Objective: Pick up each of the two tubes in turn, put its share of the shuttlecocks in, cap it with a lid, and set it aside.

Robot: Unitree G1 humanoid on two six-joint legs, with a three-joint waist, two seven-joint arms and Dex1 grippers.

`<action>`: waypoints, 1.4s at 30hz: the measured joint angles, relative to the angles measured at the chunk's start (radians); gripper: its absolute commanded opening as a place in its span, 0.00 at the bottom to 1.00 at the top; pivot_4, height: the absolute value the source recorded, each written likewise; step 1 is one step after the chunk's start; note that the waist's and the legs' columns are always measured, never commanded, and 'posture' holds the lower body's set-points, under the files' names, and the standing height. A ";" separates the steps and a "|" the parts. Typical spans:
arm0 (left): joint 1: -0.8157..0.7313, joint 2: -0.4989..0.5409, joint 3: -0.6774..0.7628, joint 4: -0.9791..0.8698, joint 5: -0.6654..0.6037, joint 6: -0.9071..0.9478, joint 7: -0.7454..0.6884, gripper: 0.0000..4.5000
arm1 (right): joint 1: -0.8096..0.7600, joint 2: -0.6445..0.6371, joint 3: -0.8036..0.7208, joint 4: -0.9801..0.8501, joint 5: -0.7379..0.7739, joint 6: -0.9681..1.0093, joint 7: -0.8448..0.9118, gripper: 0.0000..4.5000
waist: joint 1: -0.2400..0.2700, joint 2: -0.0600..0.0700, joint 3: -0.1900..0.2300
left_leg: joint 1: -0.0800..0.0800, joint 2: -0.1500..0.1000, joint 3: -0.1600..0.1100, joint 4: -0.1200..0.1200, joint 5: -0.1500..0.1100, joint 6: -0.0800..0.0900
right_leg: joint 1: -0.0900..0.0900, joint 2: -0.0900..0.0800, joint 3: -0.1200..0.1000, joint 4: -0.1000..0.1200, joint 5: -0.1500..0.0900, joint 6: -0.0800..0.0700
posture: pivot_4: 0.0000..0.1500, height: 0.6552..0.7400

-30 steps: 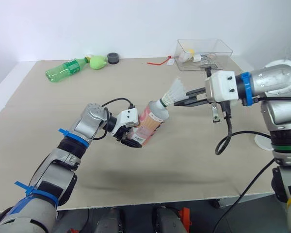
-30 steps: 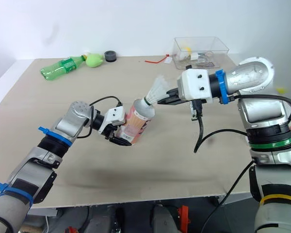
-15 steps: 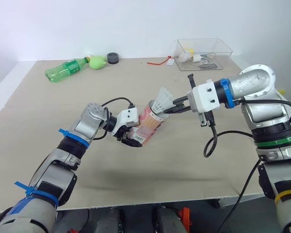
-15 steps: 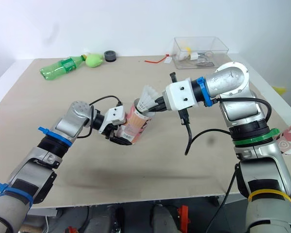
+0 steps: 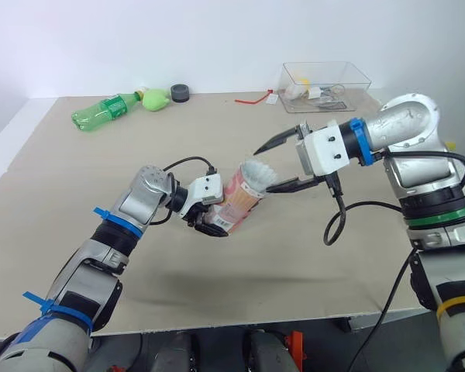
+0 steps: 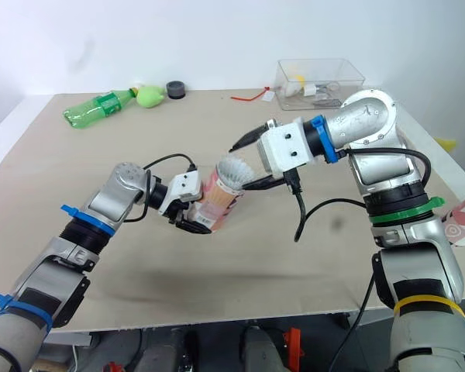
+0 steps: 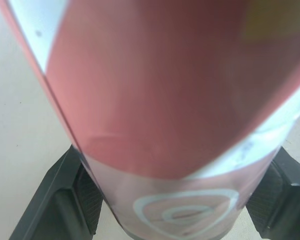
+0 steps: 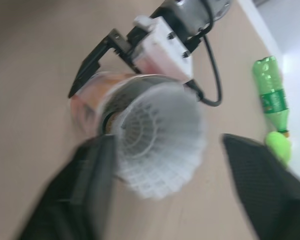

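Left tool [image 5: 210, 222] grips the tilted tube [image 5: 235, 204] with a shuttlecock [image 8: 157, 145] in its mouth; right tool [image 5: 264, 170] spread open

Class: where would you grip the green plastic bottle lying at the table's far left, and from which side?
Likely best to take the green plastic bottle across its wide mid-body, from above, with the fingers straddling it crosswise. It lies on its side with both round flanks free, and the neck tapers.
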 measured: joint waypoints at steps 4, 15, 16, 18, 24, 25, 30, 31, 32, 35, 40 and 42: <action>0.000 0.002 0.001 0.001 -0.002 -0.001 0.001 0.70 | 0.000 0.002 -0.011 -0.004 0.051 0.113 0.003 0.99 | 0.000 0.000 0.000 | 0.000 0.000 0.000 0.000 0.000 0.000 | 0.000 0.000 0.000 0.000 0.000 0.000 | 1.00 1.00; -0.003 0.002 0.001 0.014 -0.001 -0.022 0.000 0.70 | -0.090 -0.027 -0.062 0.009 0.137 0.331 0.016 0.50 | 0.000 0.000 0.000 | 0.000 0.000 0.000 0.000 0.000 0.000 | -0.001 0.000 0.000 0.000 0.000 -0.001 | 1.00 1.00; -0.004 0.003 0.001 0.015 -0.001 -0.023 -0.001 0.70 | -0.090 -0.030 -0.057 0.012 0.132 0.319 0.025 0.38 | 0.000 0.000 0.000 | 0.000 0.000 0.000 0.000 0.000 0.000 | -0.001 0.000 0.000 0.000 0.000 -0.001 | 1.00 1.00; -0.005 0.004 0.001 0.017 0.000 -0.026 -0.001 0.70 | -0.090 -0.026 -0.034 0.015 0.111 0.276 0.035 0.18 | 0.000 0.000 0.000 | 0.000 0.000 0.000 0.000 0.000 0.000 | -0.001 0.000 0.000 0.000 0.000 -0.001 | 1.00 1.00; -0.016 -0.005 -0.001 0.024 0.000 -0.031 0.000 0.70 | -0.113 0.015 0.121 0.078 0.048 0.113 0.050 0.01 | -0.001 0.000 0.000 | 0.000 0.001 0.001 0.000 0.000 0.000 | -0.001 0.001 0.000 0.001 0.000 -0.001 | 1.00 1.00; -0.017 -0.006 -0.001 0.026 0.000 -0.031 0.000 0.70 | -0.130 0.015 0.155 0.099 0.040 0.086 0.051 0.01 | -0.001 0.000 0.000 | -0.001 0.001 0.001 0.000 0.000 0.000 | -0.002 0.001 0.000 0.001 0.000 -0.001 | 1.00 1.00; -0.018 -0.008 -0.001 0.033 0.000 -0.031 -0.001 0.70 | -0.197 0.048 0.288 0.209 0.000 -0.056 0.052 0.01 | -0.002 0.000 0.000 | -0.001 0.001 0.001 0.000 0.000 0.000 | -0.002 0.001 0.000 0.001 0.000 -0.001 | 1.00 1.00; -0.020 -0.011 -0.001 0.036 0.000 -0.031 -0.001 0.70 | -0.216 0.059 0.332 0.245 -0.016 -0.098 0.052 0.01 | -0.002 0.000 0.000 | -0.001 0.001 0.001 0.000 0.000 0.000 | -0.002 0.001 0.000 0.001 0.000 -0.001 | 1.00 1.00; -0.021 -0.012 -0.001 0.038 0.000 -0.031 -0.001 0.70 | -0.227 0.068 0.362 0.267 -0.025 -0.122 0.052 0.01 | -0.002 0.000 0.000 | -0.001 0.001 0.001 0.000 0.000 0.000 | -0.002 0.001 0.000 0.001 0.000 -0.001 | 1.00 1.00; -0.025 -0.020 -0.001 0.040 0.000 -0.030 0.000 0.70 | -0.257 0.109 0.448 0.328 -0.052 -0.185 0.052 0.01 | -0.003 0.000 0.000 | -0.001 0.001 0.001 0.000 0.000 0.000 | -0.002 0.001 0.000 0.001 0.000 -0.001 | 1.00 1.00; -0.025 -0.023 -0.005 0.046 0.001 -0.027 0.000 0.70 | -0.306 0.170 0.497 0.422 -0.090 -0.250 0.053 0.01 | -0.003 0.001 0.001 | -0.001 0.001 0.001 0.000 0.000 0.000 | -0.002 0.001 0.000 0.001 0.000 -0.001 | 1.00 1.00; -0.025 -0.021 -0.004 0.047 0.001 -0.023 0.001 0.70 | -0.320 0.194 0.497 0.465 -0.109 -0.278 0.055 0.01 | -0.003 0.001 0.000 | 0.000 0.002 0.001 0.000 0.000 0.000 | -0.002 0.002 0.000 0.002 0.000 -0.001 | 1.00 1.00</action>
